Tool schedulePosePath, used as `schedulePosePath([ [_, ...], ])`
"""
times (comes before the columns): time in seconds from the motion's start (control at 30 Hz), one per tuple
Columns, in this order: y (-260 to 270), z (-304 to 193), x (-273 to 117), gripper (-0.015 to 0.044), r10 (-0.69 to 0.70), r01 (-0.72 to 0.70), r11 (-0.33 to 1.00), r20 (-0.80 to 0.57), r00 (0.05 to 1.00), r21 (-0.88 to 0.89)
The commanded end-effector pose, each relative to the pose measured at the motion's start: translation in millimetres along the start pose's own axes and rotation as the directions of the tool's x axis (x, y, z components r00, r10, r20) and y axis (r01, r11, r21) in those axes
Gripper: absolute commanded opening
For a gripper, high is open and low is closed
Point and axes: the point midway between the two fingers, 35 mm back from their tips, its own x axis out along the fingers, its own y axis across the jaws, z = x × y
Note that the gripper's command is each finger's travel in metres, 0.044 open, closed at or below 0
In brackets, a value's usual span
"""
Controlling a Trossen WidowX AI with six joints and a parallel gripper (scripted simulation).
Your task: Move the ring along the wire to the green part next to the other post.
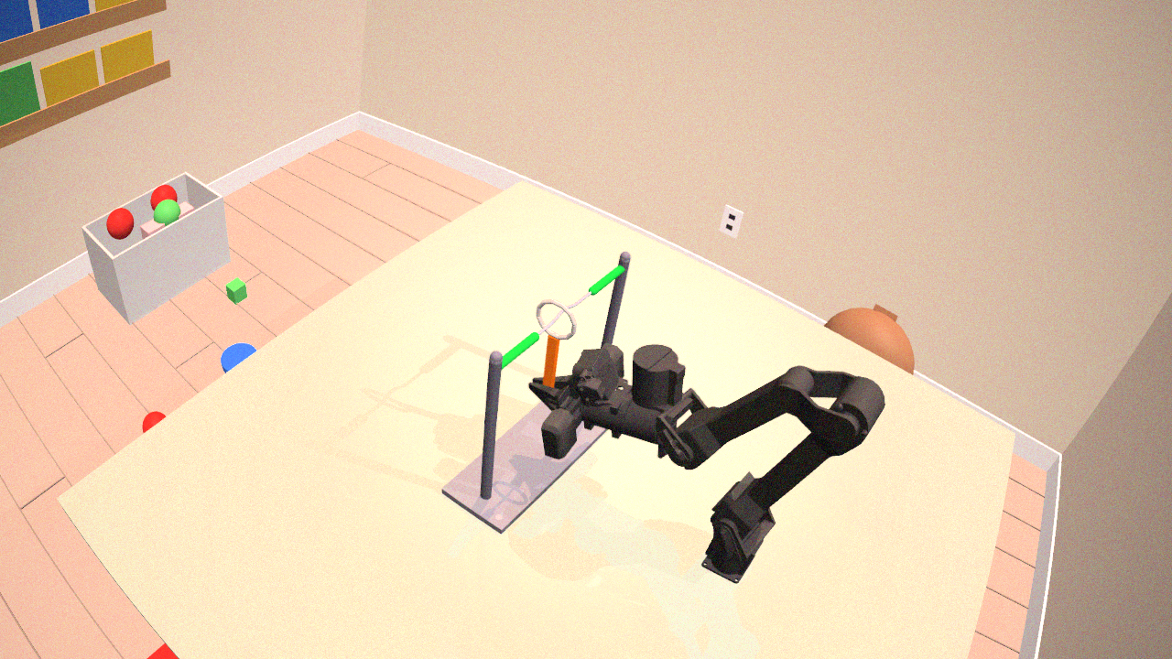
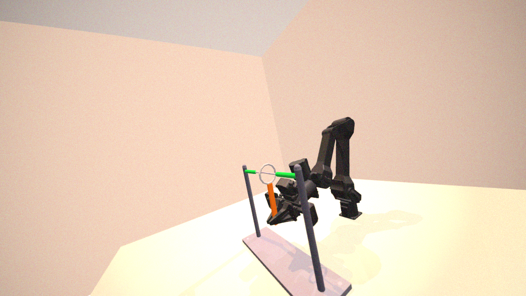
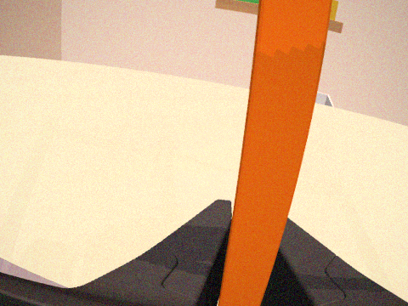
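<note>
Clamped nearly shut in the pincer [image 1: 547, 391] [image 2: 272, 220] [image 3: 255, 217] on the orange handle [image 1: 551, 361] [image 2: 272, 198] [image 3: 278, 127] — ring [image 1: 538, 314] [image 2: 259, 176] above, round thin wire, near green [image 1: 519, 350] [image 2: 285, 174]!

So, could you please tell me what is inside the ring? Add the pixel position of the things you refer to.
The thin grey wire runs through the ring [image 1: 538, 307] [image 2: 259, 176]. Whether they touch can't be told, and the rim covers a sliver of the wire.

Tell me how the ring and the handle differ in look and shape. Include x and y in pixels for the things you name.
The ring [image 1: 541, 325] [image 2: 259, 175] is pale grey, while the handle [image 1: 551, 361] [image 2: 272, 198] [image 3: 276, 149] is orange. The ring is a round open loop; the handle is a straight bar. The ring encircles the wire, whereas the handle hangs below it. Both are parts of one joined piece.
</note>
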Motion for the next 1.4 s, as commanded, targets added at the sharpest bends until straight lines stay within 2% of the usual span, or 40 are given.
schedulePosePath([
  [0.0, 4, 2, 0, -0.015, -0.005, 0.005, 1.0, 0.005, 1.0, 0.0],
  [1.37, 53, 5, 4, -0.015, -0.047, 0.046, 0.996, 0.003, 0.999, 0.076],
])
